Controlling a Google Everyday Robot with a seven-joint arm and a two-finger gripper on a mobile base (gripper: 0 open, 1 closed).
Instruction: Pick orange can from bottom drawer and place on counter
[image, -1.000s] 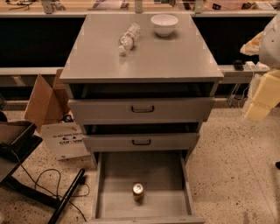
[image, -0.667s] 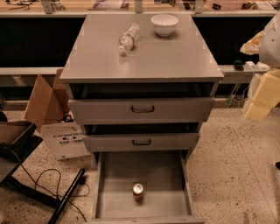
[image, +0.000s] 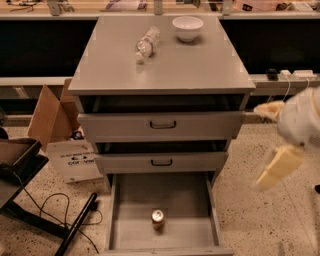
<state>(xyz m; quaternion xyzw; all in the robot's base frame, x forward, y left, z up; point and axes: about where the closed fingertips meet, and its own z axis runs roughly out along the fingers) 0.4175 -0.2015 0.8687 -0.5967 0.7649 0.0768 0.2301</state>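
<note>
The orange can (image: 158, 219) stands upright on the grey floor of the pulled-out bottom drawer (image: 130, 230), near its middle and towards the front. The counter (image: 165, 62) is the flat grey top of the cabinet. My gripper (image: 272, 142) hangs in the air at the right, beside the cabinet at the height of the two upper drawers. Its two cream fingers (image: 277, 167) are spread apart and hold nothing. It is well to the right of the can and above it.
A clear plastic water bottle (image: 146, 44) lies on the counter, with a white bowl (image: 187, 28) to the right of it. Two grey drawers with dark handles (image: 162, 124) stick out slightly. A cardboard box (image: 55, 120), cables and a black bar (image: 75, 225) lie on the floor at left.
My gripper has moved down and to the left, closer to the cabinet's right side. The can and the drawers have not moved.
</note>
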